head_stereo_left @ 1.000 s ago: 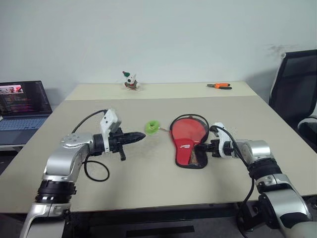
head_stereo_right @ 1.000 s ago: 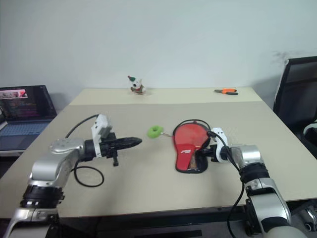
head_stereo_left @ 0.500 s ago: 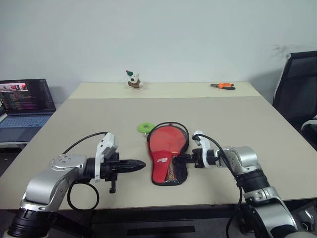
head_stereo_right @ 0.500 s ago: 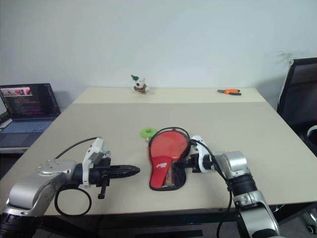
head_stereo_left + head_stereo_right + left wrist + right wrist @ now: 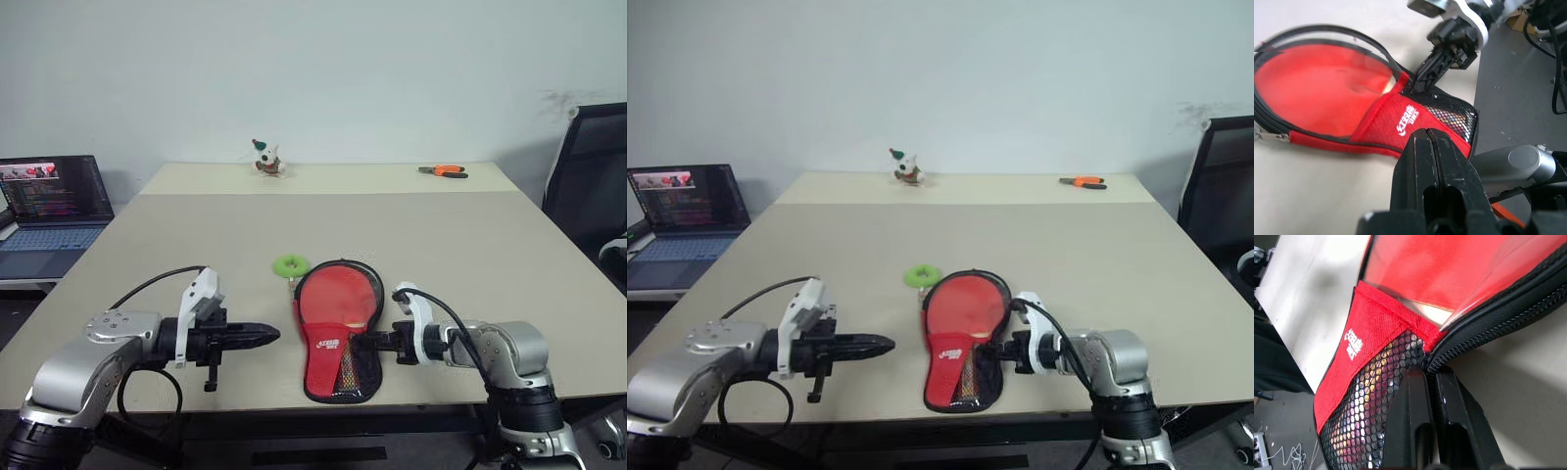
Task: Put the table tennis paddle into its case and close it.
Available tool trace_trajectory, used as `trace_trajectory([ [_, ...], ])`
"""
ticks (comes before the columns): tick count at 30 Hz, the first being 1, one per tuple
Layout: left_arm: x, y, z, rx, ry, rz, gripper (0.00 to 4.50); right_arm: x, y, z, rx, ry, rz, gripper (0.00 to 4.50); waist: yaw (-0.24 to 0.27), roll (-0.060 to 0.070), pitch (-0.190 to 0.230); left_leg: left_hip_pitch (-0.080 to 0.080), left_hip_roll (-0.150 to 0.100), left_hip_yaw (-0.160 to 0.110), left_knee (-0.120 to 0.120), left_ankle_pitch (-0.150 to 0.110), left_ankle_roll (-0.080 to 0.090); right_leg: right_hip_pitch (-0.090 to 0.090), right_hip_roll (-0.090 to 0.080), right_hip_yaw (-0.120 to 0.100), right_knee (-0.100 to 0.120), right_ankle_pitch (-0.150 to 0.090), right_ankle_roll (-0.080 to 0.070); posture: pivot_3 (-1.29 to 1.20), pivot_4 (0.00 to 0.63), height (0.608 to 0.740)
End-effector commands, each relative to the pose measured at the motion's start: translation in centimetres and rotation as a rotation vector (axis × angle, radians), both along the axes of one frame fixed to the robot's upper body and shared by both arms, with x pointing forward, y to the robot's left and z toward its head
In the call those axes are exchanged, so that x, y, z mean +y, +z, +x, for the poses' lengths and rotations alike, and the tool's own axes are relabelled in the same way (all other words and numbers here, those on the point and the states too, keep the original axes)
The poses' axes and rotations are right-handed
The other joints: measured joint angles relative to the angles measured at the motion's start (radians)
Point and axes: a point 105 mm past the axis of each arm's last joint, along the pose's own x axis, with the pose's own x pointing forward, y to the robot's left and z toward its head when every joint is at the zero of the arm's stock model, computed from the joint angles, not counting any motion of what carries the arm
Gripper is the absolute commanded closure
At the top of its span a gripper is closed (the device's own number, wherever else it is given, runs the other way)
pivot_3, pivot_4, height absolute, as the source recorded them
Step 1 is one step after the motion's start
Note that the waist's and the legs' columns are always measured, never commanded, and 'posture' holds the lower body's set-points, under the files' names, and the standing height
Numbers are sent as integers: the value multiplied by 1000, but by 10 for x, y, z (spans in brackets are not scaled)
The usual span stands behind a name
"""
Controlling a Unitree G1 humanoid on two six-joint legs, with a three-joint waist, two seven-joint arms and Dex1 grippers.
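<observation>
The black case (image 5: 330, 344) with a red logo panel and mesh pocket lies near the table's front edge. Inside it lies the table tennis paddle (image 5: 338, 295), its red face showing under the gaping zipper rim and its handle under the mesh. My right gripper (image 5: 376, 341) is shut on the case's zipper rim (image 5: 1459, 350) at the neck, on the case's right side. My left gripper (image 5: 271, 336) is shut on nothing. It points at the case (image 5: 1406, 119) from the left, a short gap away.
A small green ring (image 5: 289, 264) lies just beyond the case. A toy figure (image 5: 265, 159) and orange pliers (image 5: 443, 171) sit at the table's far edge. An open laptop (image 5: 54, 201) stands off to the left, and a black chair (image 5: 588, 176) to the right.
My right gripper has dragged the case toward the table's front edge and slightly left, closer to the green ring. The left gripper has drawn back as well. The camera view has shifted.
</observation>
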Motion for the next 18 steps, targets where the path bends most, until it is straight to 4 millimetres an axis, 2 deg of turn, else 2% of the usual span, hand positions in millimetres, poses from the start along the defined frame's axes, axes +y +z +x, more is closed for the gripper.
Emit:
trace_trajectory([
  [1, -1, 8, 0, -39, -15, 6, 4500, 3, 1, -8, 12, 4, 27, 4476, 0, 0, 0, 0, 0, 0, 0, 0, 0, 0, 0, 0, 0, 0, 0, 0, 150, 740],
  [8, -1, 8, 0, -42, -14, 5, 4500, 8, -1, -14, 36, -8, 49, 4476, 0, 0, 0, 0, 0, 0, 0, 0, 0, 0, 0, 0, 0, 0, 0, 0, 150, 740],
  [14, -1, 8, 1, -45, -7, 4, 4500, -4, -7, -9, 32, -56, 3, 4476, 0, 0, 0, 0, 0, 0, 0, 0, 0, 0, 0, 0, 0, 0, 0, 0, 150, 740],
  [18, 0, 8, 1, -48, 5, -1, 4500, -3, 0, -7, 13, -78, 28, 3653, 0, 0, 0, 0, 0, 0, 0, 0, 0, 0, 0, 0, 0, 0, 0, 0, 150, 740],
])
